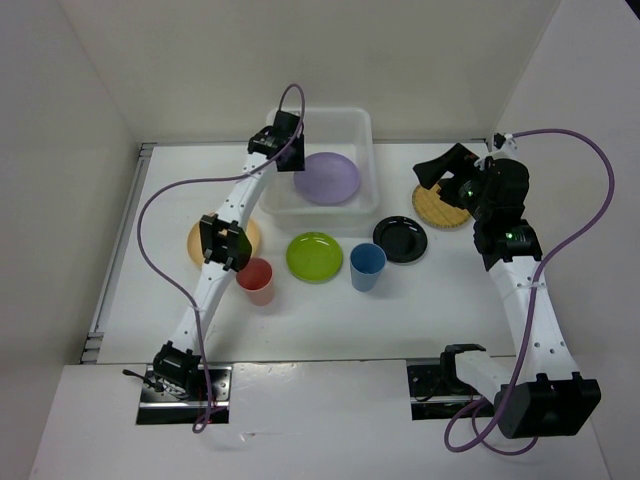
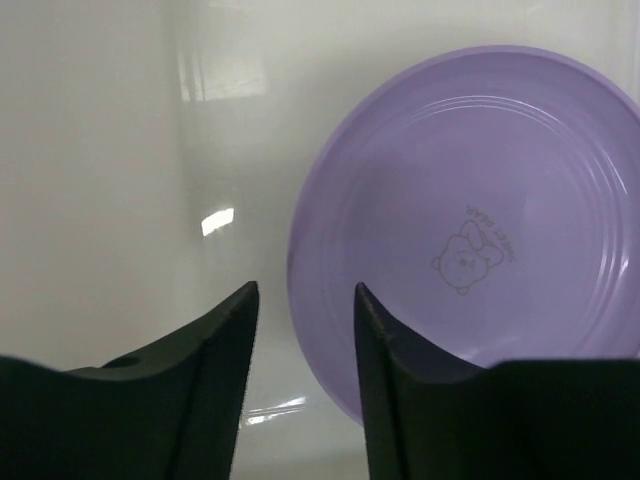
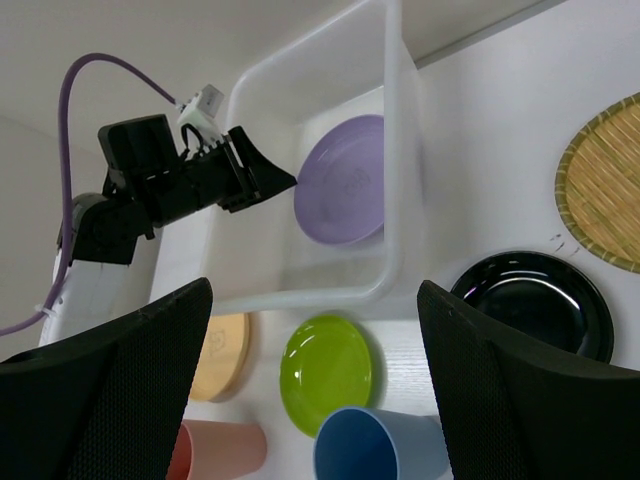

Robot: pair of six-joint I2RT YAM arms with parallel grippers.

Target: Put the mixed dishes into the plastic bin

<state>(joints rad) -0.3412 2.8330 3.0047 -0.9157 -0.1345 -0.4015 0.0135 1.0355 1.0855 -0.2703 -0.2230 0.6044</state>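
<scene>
Top view: bin (image 1: 366,150) sits at 12 o'clock on the table (image 1: 330,330). The lavender plate (image 1: 327,178) is inside it, toward the bin's 4 o'clock side; flat or tilted, cannot tell. The left gripper (image 1: 296,160) hangs over the bin's 9 o'clock part, just beside the plate's 10 o'clock edge. The other dishes are outside, along the bin's near wall. The peach plate (image 1: 193,240) is at 8 o'clock, half covered by the left arm (image 1: 215,275). The red cup (image 1: 256,281) is just beside that arm. Then come the green plate (image 1: 314,256), the blue cup (image 1: 367,266) and the black plate (image 1: 401,239) at 4 o'clock. The blue cup stands between the green and black plates, near both. The disc (image 1: 445,210) is at 3 o'clock of the bin, and the right gripper (image 1: 432,170) covers its 11 o'clock edge.

Left wrist: the jaws are moderately apart with nothing between them, only bare bin floor and the plate's left rim in the gap. The lavender plate is at 2 o'clock, and its rim runs behind the right-hand finger; contact cannot tell.

Right wrist: the right gripper's jaws are wide and empty, high over the table. Between the fingers are the bin's near wall, the green plate and the blue cup. The black plate is at 3 o'clock and the disc at 2 o'clock, cut by the frame. The left gripper's tips reach the lavender plate's 9 o'clock edge inside the bin.
</scene>
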